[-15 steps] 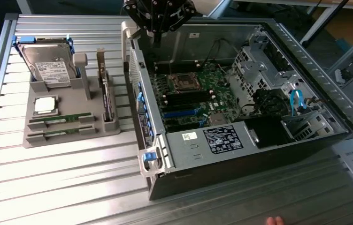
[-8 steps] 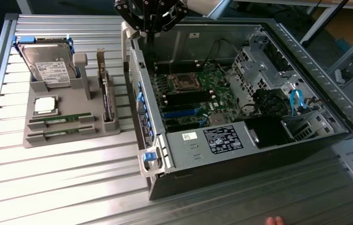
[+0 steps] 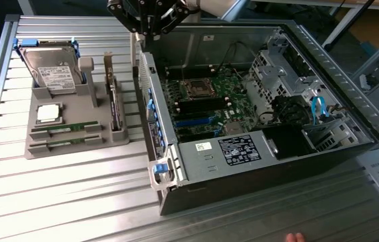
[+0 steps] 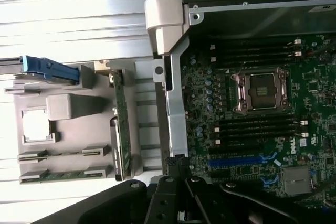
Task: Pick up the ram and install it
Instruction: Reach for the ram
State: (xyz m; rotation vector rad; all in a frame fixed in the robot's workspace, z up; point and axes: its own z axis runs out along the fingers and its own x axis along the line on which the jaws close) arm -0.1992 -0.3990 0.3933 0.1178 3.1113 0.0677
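On the exterior view's left of the slatted metal table (image 3: 75, 196) sits a grey holder (image 3: 75, 107), parts laid out in it. Two ram sticks lie flat at its near end, one behind the other: farther ram stick (image 3: 65, 126) (image 4: 60, 154), nearer ram stick (image 3: 63, 143) (image 4: 63, 174), both seated in their slots, green edge up. Just behind them is the square silver processor chip (image 3: 48, 113), and at the far end the hard drive (image 3: 54, 70) stands tilted in its blue-tabbed cradle. The dark expansion card (image 3: 114, 108) stands on edge along the holder's right side. To the exterior view's right is the open computer case (image 3: 243, 194), lying on its side, with the motherboard (image 3: 209, 101) exposed, an empty processor socket (image 3: 198, 89) (image 4: 261, 90) and black memory slots (image 3: 196, 107) beside it. The gripper (image 3: 150, 31) (image 4: 177, 167) hangs high over the far left edge of the case, between holder and motherboard. Its fingers are pressed together with nothing in them. It is well apart from both ram sticks and touches nothing. A person's fingertips (image 3: 296, 237) show at the near edge of the exterior view.
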